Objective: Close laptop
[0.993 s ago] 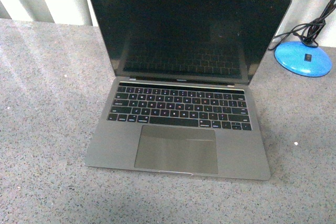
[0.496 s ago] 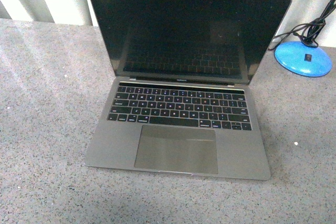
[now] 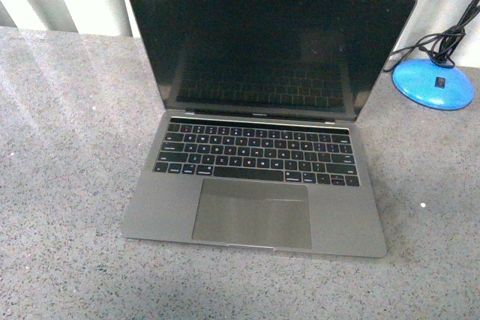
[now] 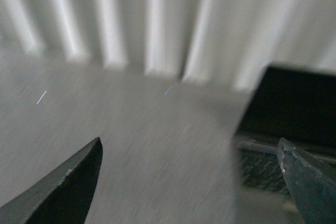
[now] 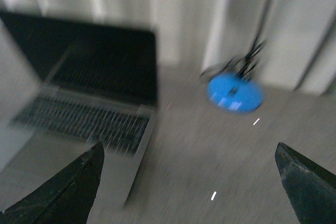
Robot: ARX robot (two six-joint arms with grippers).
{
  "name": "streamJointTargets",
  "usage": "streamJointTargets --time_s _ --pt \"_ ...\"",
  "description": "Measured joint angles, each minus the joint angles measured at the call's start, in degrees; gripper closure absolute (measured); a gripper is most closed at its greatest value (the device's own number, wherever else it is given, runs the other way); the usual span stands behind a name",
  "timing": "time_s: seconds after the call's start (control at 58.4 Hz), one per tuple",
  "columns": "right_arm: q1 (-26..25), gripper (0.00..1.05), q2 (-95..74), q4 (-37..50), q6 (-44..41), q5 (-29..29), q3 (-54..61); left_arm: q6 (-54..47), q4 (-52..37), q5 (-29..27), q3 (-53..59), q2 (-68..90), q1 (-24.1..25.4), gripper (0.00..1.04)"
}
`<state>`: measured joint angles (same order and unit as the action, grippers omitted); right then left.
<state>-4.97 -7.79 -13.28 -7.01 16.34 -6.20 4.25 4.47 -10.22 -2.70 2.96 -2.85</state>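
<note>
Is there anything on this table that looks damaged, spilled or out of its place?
Nothing stands out. The laptop lies flat and open on the grey table, screen dark, no damage or spill visible. A blue round base with a black cable stands apart at its right rear. The wrist views are blurred.
</note>
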Motion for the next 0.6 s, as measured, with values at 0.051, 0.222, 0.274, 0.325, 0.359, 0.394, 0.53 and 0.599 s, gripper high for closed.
streamJointTargets --time_s 0.051,0.222,0.274,0.325,0.359,0.394,0.53,0.599 --pt "-1.14 0.1 -4.22 -5.44 -4.46 6.38 -1.33 7.34 8.79 -16.57 -3.93 7.32 -6.05 0.07" --pt "-1.05 0.1 -5.95 -8.11 -10.51 9.07 -1.6 24.83 16.57 -49.27 -5.97 17.97 -13.16 0.07" --pt "-1.09 0.1 -6.12 -7.96 -11.41 8.98 -1.6 27.06 16.57 -50.27 -6.27 17.53 -13.16 0.07" --pt "-1.18 0.1 -6.84 -7.54 -12.37 9.01 -1.6 28.13 16.55 -49.64 -6.43 17.66 -13.33 0.07" --pt "-1.29 0.1 -7.39 -7.04 -12.98 8.94 -1.6 28.59 16.55 -49.16 -6.43 17.84 -13.44 0.07" --pt "-1.55 0.1 -8.28 -6.01 -13.9 8.57 -1.6 29.03 16.52 -48.96 -6.43 17.99 -13.46 0.07" --pt "-2.93 0.1 -12.33 -1.38 -16.74 7.72 -1.6 29.03 14.97 -47.8 -6.43 18.23 -13.38 0.07" --pt "-3.58 0.1 -15.04 1.42 -17.88 6.93 -1.6 28.41 13.18 -46.82 -6.43 18.78 -13.25 0.07"
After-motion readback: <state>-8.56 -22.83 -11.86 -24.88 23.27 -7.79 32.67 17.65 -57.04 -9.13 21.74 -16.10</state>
